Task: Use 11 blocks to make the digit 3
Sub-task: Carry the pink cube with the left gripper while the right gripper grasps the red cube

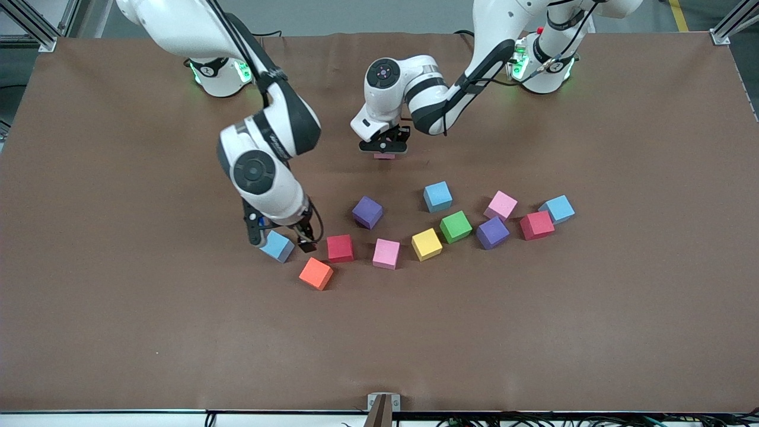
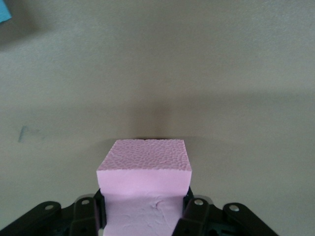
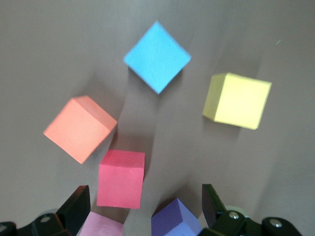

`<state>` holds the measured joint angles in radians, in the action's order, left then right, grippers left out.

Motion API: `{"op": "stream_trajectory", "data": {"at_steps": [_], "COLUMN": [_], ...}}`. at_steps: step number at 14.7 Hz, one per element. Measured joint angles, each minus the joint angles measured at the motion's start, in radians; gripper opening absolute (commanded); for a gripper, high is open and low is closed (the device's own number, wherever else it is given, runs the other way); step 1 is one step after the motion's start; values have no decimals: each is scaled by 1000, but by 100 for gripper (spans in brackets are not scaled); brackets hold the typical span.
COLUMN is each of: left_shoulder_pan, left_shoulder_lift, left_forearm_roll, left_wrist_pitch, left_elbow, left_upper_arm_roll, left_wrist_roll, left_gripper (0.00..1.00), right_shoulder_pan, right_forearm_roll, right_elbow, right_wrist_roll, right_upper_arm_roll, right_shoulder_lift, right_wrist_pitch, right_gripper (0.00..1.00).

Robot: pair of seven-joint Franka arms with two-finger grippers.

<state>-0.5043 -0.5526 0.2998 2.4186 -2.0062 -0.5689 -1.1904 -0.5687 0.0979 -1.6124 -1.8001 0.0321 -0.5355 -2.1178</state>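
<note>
Blocks [image 1: 386, 253] all loose, no 3 started; my left tool [image 1: 384, 149] clamps a pink one [image 2: 143, 169], right tool [image 1: 278, 240] gapes.

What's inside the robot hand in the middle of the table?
A pink block, pinched in the left hand. Bare brown table lies beneath it. The block's underside is hidden, so I cannot tell whether it touches the table.

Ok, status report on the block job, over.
Left claw shut on pink block, over bare table. Right claw open over loose blocks toward right arm's end. No digit yet. Yellow cube sits among them.
</note>
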Motion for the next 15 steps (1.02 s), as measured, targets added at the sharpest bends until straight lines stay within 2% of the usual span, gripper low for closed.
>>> {"op": "stream_trajectory", "data": {"at_steps": [4,11,15], "left_shoulder_pan": [-75,-82,-83], "left_shoulder_lift": [-16,-48,-51], "left_forearm_roll": [4,4,4], "left_wrist_pitch": [0,9,10], "left_elbow": [27,56,61], "left_upper_arm_roll": [63,70,70], "left_wrist_roll": [-13,-33,-33], "left_gripper": [42,43,48], "right_shoulder_pan": [-42,-52,-52], "right_forearm_roll": [0,0,0], "right_elbow": [29,50,50], "right_wrist_roll": [-73,-122,-136], "right_upper_arm_roll": [0,4,5], "right_shoulder_lift": [-91,-150,-178], "right_wrist_pitch": [-76,-158,-209], "right_gripper": [100,100,100]}}
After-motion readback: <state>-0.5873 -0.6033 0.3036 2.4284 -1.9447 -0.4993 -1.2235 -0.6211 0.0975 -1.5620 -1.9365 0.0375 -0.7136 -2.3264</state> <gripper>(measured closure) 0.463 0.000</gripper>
